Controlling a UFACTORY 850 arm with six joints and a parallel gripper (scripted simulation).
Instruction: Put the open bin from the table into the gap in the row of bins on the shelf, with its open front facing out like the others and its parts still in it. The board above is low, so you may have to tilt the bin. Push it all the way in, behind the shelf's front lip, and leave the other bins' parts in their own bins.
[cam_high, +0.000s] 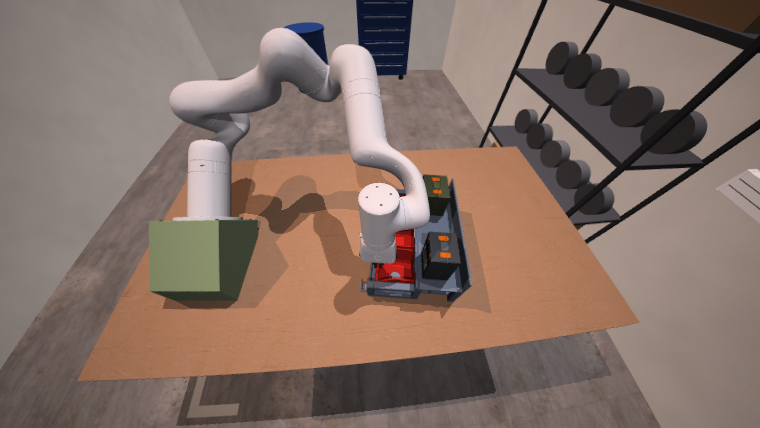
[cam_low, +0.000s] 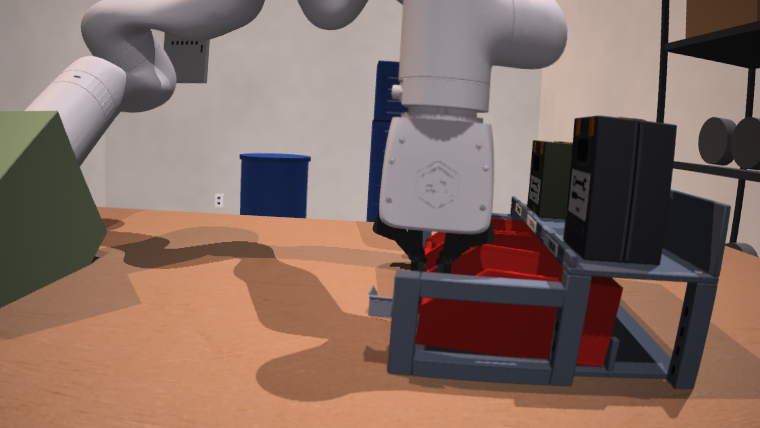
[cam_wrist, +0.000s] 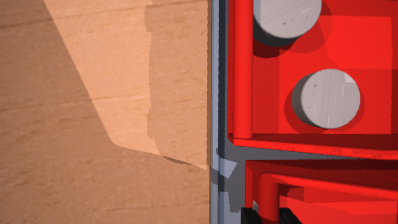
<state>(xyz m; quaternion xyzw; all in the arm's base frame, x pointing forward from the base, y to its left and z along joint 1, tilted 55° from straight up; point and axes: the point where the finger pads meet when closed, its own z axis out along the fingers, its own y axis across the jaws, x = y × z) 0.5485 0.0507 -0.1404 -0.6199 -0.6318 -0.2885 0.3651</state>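
Observation:
A small grey shelf stands on the table with red bins in its lower level. My gripper (cam_low: 431, 256) points straight down at the shelf's near left corner and is shut on the front wall of a red bin (cam_low: 489, 308). In the wrist view my fingertips pinch that bin's rim (cam_wrist: 268, 192) at the bottom edge. The neighbouring red bin (cam_wrist: 320, 75) holds two grey cylinders (cam_wrist: 326, 98). From above, the arm's wrist hides my fingers, and the red bin (cam_high: 397, 261) shows beside it. A grey part shows in the held bin.
Two dark boxes (cam_low: 616, 186) (cam_high: 436, 194) stand on the shelf's low top board. A green block (cam_high: 196, 260) sits at the arm's base. A tall black rack with dark discs (cam_high: 611, 106) stands to the right. A blue barrel (cam_low: 274, 183) is behind.

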